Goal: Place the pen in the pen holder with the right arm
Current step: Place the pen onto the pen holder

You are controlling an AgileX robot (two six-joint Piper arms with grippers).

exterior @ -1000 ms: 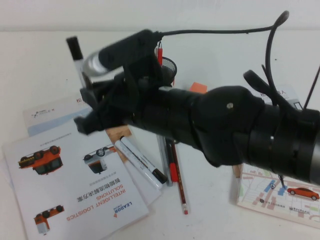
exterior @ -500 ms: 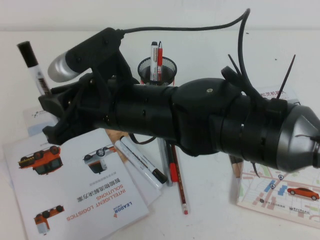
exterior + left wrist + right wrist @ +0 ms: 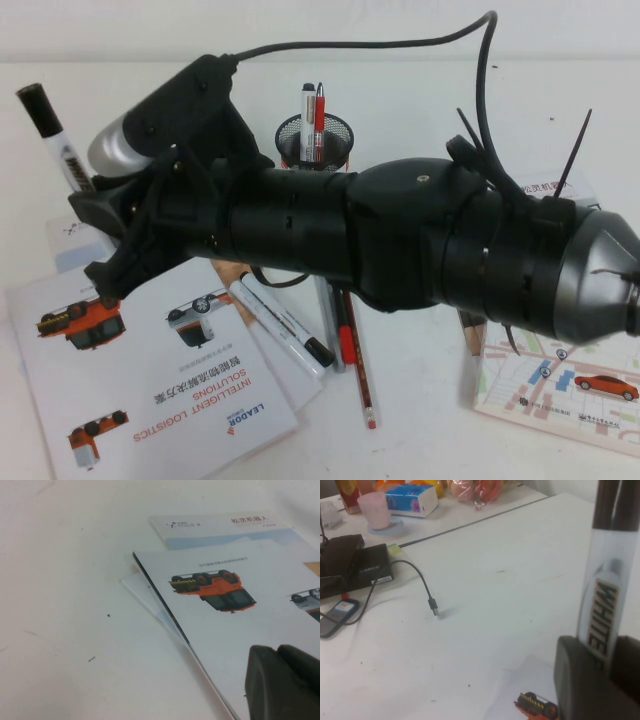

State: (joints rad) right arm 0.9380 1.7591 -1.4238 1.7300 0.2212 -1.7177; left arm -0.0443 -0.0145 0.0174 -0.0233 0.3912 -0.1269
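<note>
right gripper (image 3: 95, 215) gripping pen (image 3: 55, 135), left gripper (image 3: 285, 680) in front of brochure (image 3: 240, 625)

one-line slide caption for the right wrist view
Right gripper shut on the pen above the white table.

The pen (image 3: 55, 138), gripped by the right gripper (image 3: 95, 205) (raised), stands left of the pen holder (image 3: 316, 141).
</note>
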